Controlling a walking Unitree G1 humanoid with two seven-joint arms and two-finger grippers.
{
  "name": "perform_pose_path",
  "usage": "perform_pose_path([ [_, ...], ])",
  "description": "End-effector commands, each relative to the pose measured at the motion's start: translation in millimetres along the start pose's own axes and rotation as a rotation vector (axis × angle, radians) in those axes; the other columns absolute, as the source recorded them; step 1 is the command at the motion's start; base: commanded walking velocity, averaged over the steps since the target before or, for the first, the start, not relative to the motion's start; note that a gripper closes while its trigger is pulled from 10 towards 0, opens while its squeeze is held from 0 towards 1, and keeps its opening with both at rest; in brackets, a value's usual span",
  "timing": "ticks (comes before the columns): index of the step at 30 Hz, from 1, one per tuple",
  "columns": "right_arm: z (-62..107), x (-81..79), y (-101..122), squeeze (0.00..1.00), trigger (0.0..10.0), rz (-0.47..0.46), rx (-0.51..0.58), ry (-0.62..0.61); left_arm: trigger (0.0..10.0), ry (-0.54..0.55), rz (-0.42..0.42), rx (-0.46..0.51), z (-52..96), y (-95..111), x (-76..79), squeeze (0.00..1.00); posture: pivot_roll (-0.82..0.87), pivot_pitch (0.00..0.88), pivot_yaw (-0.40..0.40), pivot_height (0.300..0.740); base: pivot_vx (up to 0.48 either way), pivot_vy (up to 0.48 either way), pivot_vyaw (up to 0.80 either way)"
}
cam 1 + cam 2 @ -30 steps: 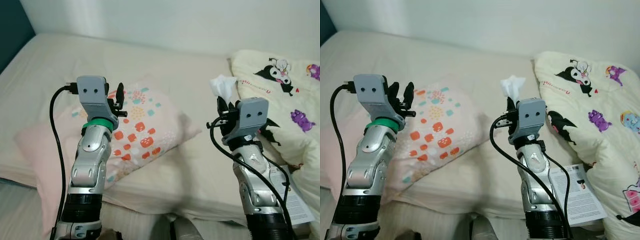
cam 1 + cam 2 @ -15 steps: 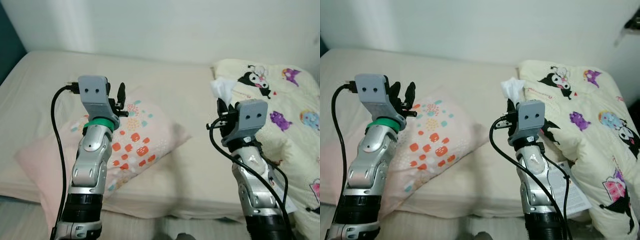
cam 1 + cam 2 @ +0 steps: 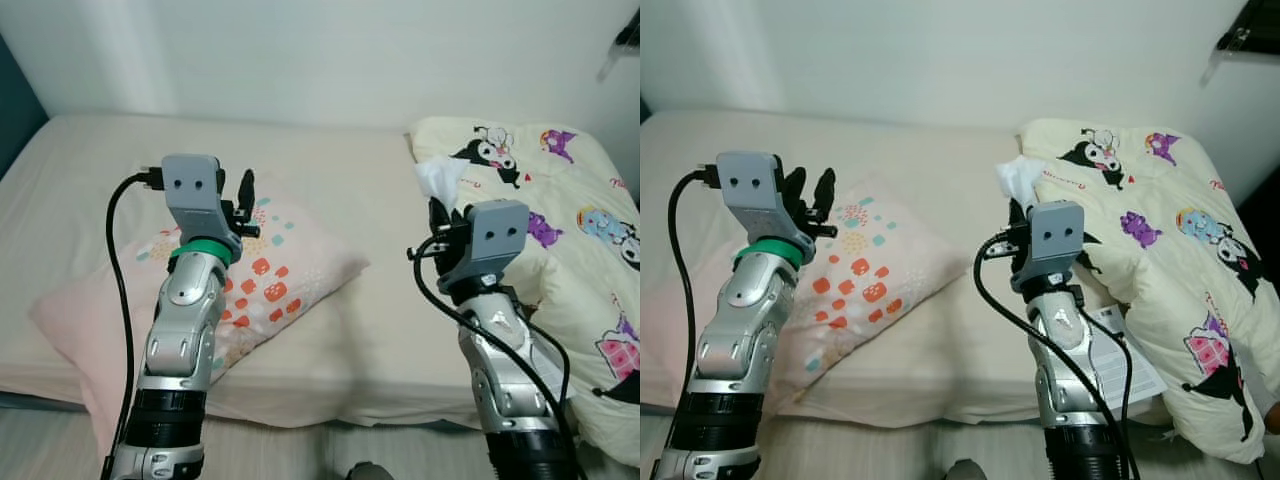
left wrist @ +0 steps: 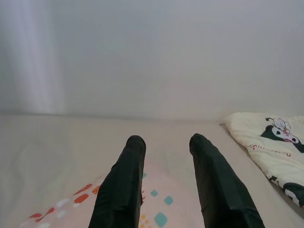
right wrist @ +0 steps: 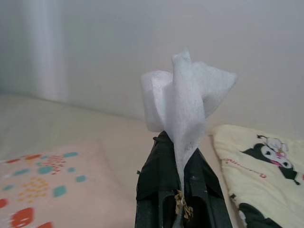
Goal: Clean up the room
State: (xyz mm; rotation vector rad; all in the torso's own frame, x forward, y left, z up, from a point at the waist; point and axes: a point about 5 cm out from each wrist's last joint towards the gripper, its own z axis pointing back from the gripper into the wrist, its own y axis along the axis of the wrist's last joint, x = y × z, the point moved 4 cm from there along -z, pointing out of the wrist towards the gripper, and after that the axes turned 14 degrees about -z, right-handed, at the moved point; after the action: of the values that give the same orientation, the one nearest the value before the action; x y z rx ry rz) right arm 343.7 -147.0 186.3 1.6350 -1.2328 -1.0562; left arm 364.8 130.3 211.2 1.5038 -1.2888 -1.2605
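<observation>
My right gripper is raised over the bed and shut on a crumpled white tissue, which sticks up above its fingertips. My left gripper is held up over the pink pillow with orange and teal spots; its two black fingers are apart and hold nothing. A cream quilt printed with cartoon characters lies bunched on the right side of the bed.
The beige mattress runs to a white wall behind. A printed paper sheet lies near the bed's front edge beside my right arm. A dark panel borders the bed at the far left.
The camera has drawn back and turned right, so more of the quilt and wall show. Both grippers have moved a little higher, and the tissue stays in the right gripper.
</observation>
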Motion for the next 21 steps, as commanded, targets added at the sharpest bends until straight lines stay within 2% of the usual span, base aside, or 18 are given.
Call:
perform_pose_path([
  [1, 1.5, -1.0, -3.6, 0.0, 10.0, -0.002, -0.018, 0.002, 10.0, -0.01, 0.004, -0.016, 2.7, -3.9, 1.9, 0.0, -0.13, 0.0, -0.003, 0.705, -0.274, 0.0, 0.0],
  [7, -0.9, 2.2, -2.7, 0.0, 10.0, -0.063, -0.013, -0.034, 10.0, -0.014, 0.002, -0.015, 2.0, -3.3, 2.4, 0.0, -0.12, 0.0, 0.0, 0.705, -0.274, 0.0, 0.66],
  [12, -1.5, 7.8, -1.4, 0.0, 10.0, -0.136, -0.005, -0.063, 10.0, -0.015, -0.001, -0.015, 1.8, -3.1, 2.1, 0.0, -0.12, 0.0, 0.004, 0.705, -0.274, 0.0, 0.0],
  [21, -0.4, 5.7, -2.6, 0.0, 10.0, -0.147, -0.01, -0.059, 10.0, -0.017, -0.003, -0.018, 1.9, -3.1, 2.0, 0.0, -0.12, 0.0, 0.008, 0.705, -0.275, 0.0, 0.0],
])
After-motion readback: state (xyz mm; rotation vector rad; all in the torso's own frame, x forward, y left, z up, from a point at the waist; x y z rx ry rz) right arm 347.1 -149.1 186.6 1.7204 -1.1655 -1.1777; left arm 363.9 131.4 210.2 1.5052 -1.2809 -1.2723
